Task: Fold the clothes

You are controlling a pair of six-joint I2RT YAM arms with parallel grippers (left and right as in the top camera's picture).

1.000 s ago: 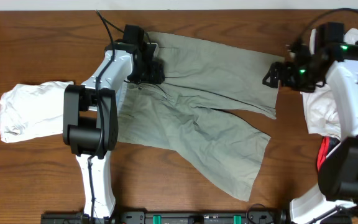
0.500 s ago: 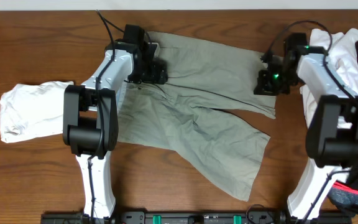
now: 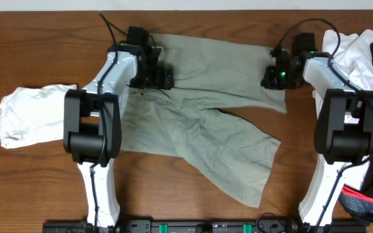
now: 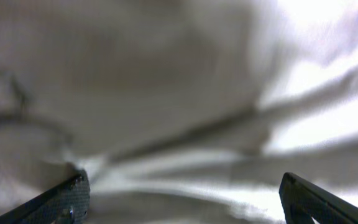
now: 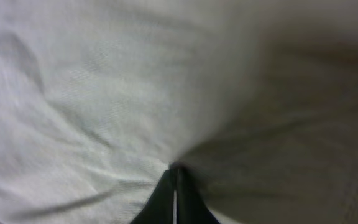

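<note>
The khaki shorts [image 3: 206, 123] lie spread flat across the middle of the table [image 3: 31, 188]. The right gripper [image 3: 272, 76] is clenched on the far leg's hem, and the cloth puckers at its tips. The left gripper [image 3: 157, 74] hangs released over the waistband. A white garment [image 3: 31, 116] lies near the table's left end.

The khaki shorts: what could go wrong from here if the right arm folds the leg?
1. The right tool is shut on only a small pinch of the shorts; the cloth may slip out when pulled.
2. The left tool stands open at the waist and holds nothing, so the whole garment may drag instead of folding.
3. The white clothes lie close to the right arm and could snag.
</note>
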